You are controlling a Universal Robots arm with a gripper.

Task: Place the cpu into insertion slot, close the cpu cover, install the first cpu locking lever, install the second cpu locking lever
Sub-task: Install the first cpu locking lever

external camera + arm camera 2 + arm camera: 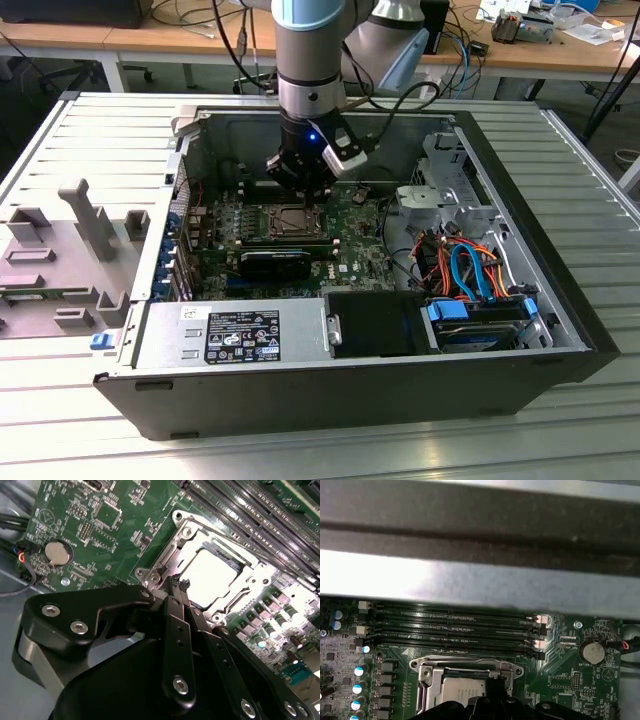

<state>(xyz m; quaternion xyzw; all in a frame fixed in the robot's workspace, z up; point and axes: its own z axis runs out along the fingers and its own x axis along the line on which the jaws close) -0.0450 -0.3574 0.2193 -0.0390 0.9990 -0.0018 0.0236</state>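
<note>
Tool (179, 587) fingers pressed together, holding nothing, tips just above the edge of the cpu cover (165, 562). Cover lies shut over the cpu (210, 572) seated in the insertion slot (227, 597). Beyond it green board (105, 525), memory slots (455, 625)

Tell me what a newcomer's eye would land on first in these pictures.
First, the big grey robot arm reaching down into the open computer case, its gripper low over the green board. Next, in the second wrist view, the bright silvery chip sitting in its socket inside a metal frame, with the black gripper right at its edge.
</note>
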